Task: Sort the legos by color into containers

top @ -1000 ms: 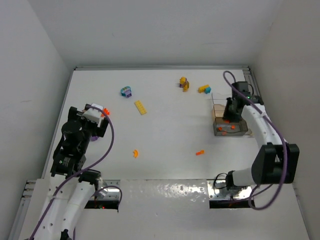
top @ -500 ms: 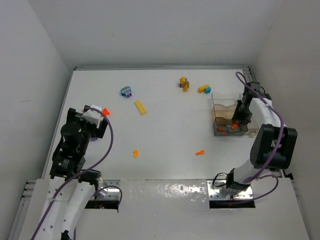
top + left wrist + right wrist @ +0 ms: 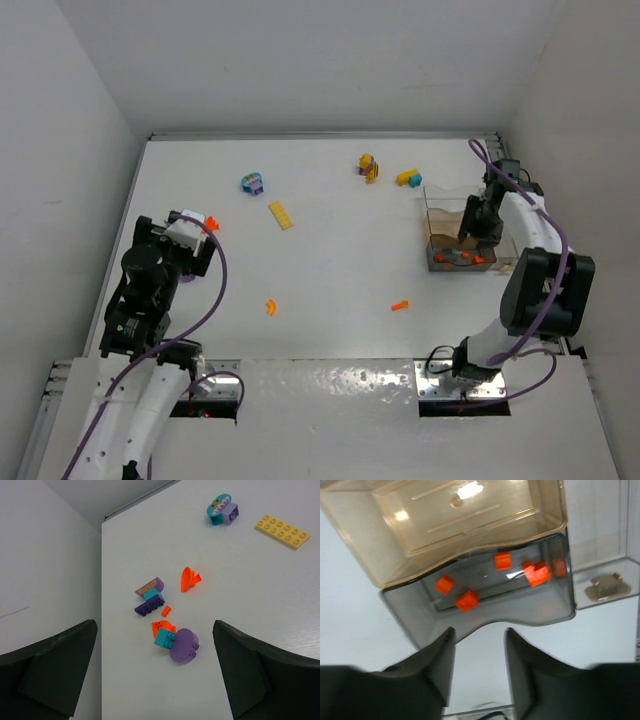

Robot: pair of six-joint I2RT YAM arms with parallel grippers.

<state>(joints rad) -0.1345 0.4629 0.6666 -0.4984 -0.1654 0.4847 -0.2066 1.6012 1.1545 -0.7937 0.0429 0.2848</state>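
Right fingers (image 3: pixel 441 657), partly open and holding nothing, hover over the container (image 3: pixel 530 611), whose grey compartment holds orange legos (image 3: pixel 467 600). Left fingers (image 3: pixel 62 652), spread wide and empty, hang far left of the container above loose legos (image 3: pixel 172 639) on the surface (image 3: pixel 260 595).

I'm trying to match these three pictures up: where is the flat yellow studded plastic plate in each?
Top external: the flat yellow studded plastic plate lies left of centre, in the upper half.
Left wrist: the plate lies at the upper right.
Right wrist: not in it.
Shared landmark: the teal-and-purple plastic brick clump, up-left of the plate in both.
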